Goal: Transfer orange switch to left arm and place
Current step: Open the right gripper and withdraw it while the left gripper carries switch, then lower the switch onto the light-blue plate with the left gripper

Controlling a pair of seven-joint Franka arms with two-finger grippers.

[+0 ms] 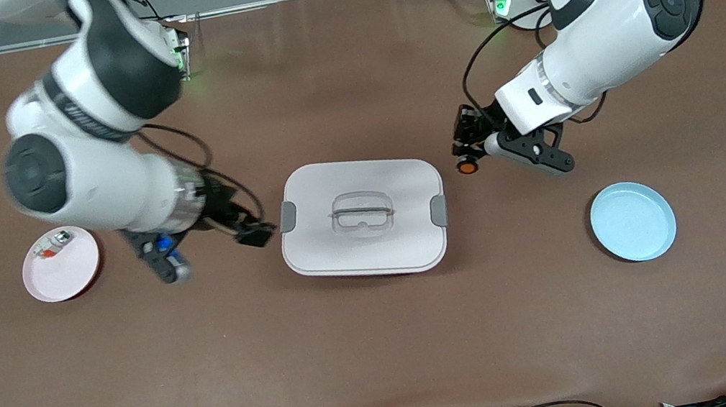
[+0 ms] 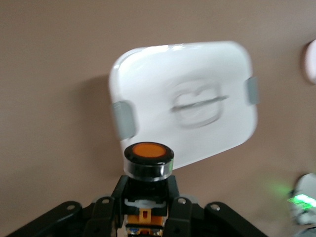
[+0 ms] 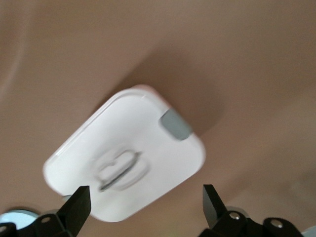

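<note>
Brown surface (image 1: 385, 345) | my left end effector (image 1: 468, 156) grips orange switch (image 1: 468, 167) | right end effector (image 1: 256, 233) wide apart | pass high over box (image 1: 363, 216)

right arm (image 1: 102, 165) motion-blurred, orange switch (image 2: 148, 163) lower body hidden by left tool (image 2: 148, 217)

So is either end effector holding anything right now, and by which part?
The left end effector grips the orange switch by its lower body, cap outward. The right end effector is open, holding nothing.
</note>
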